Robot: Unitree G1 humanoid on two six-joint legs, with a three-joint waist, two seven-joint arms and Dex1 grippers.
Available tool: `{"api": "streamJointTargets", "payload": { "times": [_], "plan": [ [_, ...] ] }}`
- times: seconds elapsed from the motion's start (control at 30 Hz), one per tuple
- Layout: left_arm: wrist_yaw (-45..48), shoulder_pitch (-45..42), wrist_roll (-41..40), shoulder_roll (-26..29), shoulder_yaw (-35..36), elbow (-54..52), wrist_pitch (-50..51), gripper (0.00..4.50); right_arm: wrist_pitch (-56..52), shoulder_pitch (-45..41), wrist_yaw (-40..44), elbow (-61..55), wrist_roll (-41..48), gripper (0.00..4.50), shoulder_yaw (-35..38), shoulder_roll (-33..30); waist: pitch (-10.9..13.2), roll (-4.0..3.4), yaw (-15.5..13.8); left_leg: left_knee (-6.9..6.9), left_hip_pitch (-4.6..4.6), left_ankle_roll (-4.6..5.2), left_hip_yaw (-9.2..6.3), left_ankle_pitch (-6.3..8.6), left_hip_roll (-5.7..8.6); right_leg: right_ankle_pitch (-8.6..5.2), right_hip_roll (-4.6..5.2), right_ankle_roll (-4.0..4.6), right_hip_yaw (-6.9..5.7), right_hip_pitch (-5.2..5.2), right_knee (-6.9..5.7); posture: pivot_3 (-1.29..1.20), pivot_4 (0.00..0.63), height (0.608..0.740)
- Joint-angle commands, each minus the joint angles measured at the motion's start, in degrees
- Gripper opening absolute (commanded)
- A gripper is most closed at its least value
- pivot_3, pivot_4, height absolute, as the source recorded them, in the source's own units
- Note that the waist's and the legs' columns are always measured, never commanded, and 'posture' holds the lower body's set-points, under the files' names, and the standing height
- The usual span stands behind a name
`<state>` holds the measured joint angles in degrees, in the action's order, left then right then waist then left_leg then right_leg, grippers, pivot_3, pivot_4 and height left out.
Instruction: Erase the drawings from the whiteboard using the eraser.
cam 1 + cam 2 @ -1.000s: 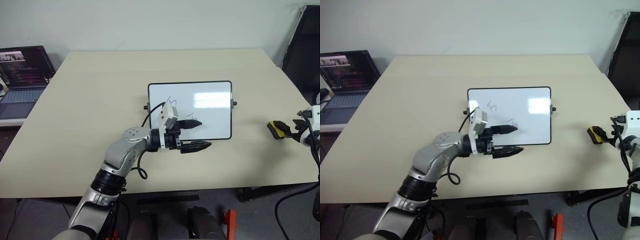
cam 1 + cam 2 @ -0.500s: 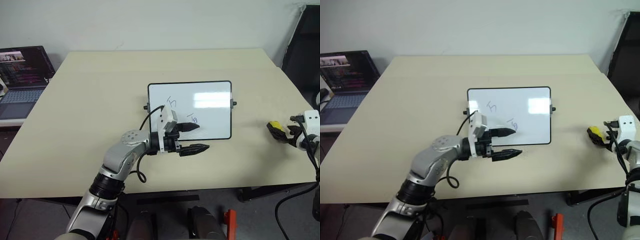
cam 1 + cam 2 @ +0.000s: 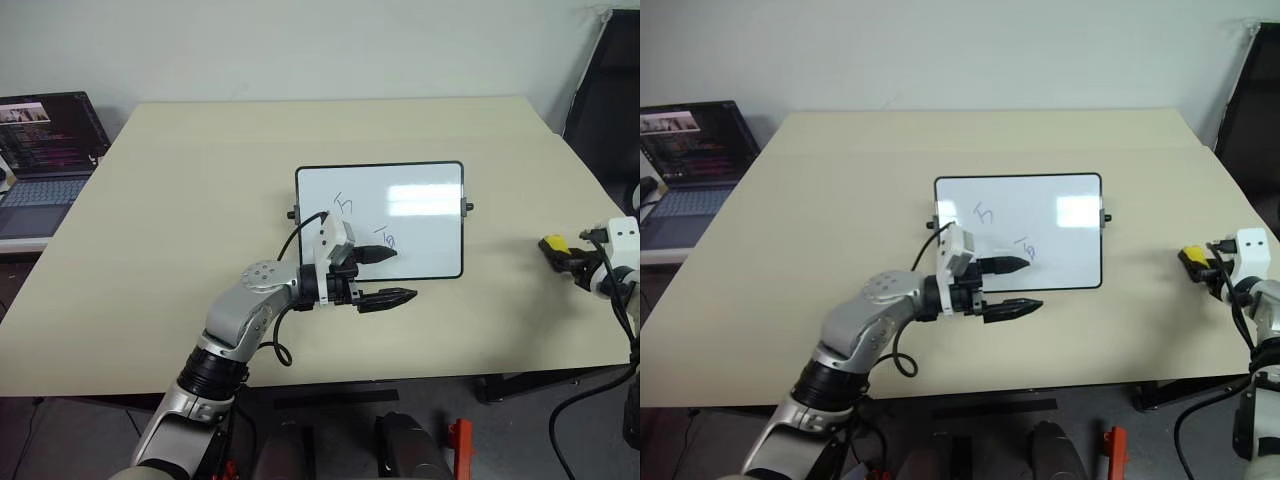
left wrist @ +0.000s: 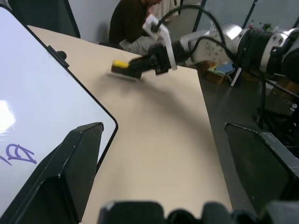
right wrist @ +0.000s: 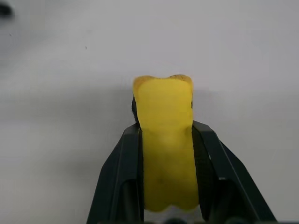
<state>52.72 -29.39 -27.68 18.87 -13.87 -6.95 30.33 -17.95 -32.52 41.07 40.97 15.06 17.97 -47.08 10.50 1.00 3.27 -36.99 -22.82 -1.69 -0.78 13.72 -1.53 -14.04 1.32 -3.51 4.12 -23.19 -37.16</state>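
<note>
Near edge of the table: left gripper (image 3: 385,274), fingers spread wide and holding nothing, one finger over the middle of the whiteboard's near part, the other over bare table (image 3: 180,250).
Right side of the table: right gripper (image 3: 568,256), clamped tight on the eraser.
Eraser (image 5: 166,140): yellow block pinched between the two black fingers, well apart from the whiteboard, at the table's right edge.
Whiteboard (image 3: 420,225): lies flat mid-table, black frame, small knobs on its short sides.
Drawings (image 3: 343,204): thin dark scribbles on the board's left half, one just beside the left gripper's upper finger.
Containers: I see none on the table.
Far left: laptop (image 3: 45,150), screen lit, on a side surface beside the table.
</note>
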Motion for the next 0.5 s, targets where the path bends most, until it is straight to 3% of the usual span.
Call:
{"api": "streamJointTargets", "payload": {
  "times": [0.03,0.13,0.27,0.43,0.5],
  "plan": [
    [0.26,0.51,0.10,3.08,5.19,-1.79,-2.77,4.50,-7.41,1.65,0.85,-25.61,9.09,1.01,3.97,-0.26,0.01,-0.03,0.18,-0.01,0.01,0.00,0.00,0.00,-0.01,0.00,-0.02,0.00,0.01,-0.02,-0.03,0.00,0.150,0.740],
    [0.97,2.81,0.71,7.93,9.64,-0.39,-5.02,4.50,-13.22,0.45,1.23,-43.43,16.24,1.01,0.87,2.86,-0.01,-0.09,0.66,0.02,0.07,0.01,-0.09,0.00,-0.08,-0.03,-0.10,0.02,0.00,-0.04,-0.13,0.00,0.150,0.740],
    [1.16,6.12,2.47,14.10,14.63,2.86,-7.93,4.50,-16.10,-6.04,-0.70,-49.20,20.09,1.00,-5.68,11.83,0.03,0.01,1.03,-0.01,0.14,0.01,-0.16,0.01,-0.18,-0.05,-0.20,0.07,-0.08,-0.02,-0.25,0.00,0.150,0.740],
    [0.95,10.10,4.82,18.51,18.00,5.26,-12.05,4.50,-5.71,-11.72,0.76,-42.34,6.02,1.00,-21.11,18.36,0.06,0.07,-0.12,-0.03,-0.04,0.01,-0.13,0.00,-0.15,-0.02,-0.09,0.13,-0.17,-0.18,-0.29,0.00,0.150,0.740],
    [0.46,12.87,5.09,18.51,19.13,4.28,-13.76,4.50,3.38,-15.20,-1.08,-33.91,-5.07,1.00,-29.05,19.66,0.06,0.07,-0.70,-0.02,-0.13,0.00,-0.14,0.00,-0.13,-0.02,-0.03,0.14,-0.24,-0.22,-0.24,0.00,0.150,0.740]
  ]
}}
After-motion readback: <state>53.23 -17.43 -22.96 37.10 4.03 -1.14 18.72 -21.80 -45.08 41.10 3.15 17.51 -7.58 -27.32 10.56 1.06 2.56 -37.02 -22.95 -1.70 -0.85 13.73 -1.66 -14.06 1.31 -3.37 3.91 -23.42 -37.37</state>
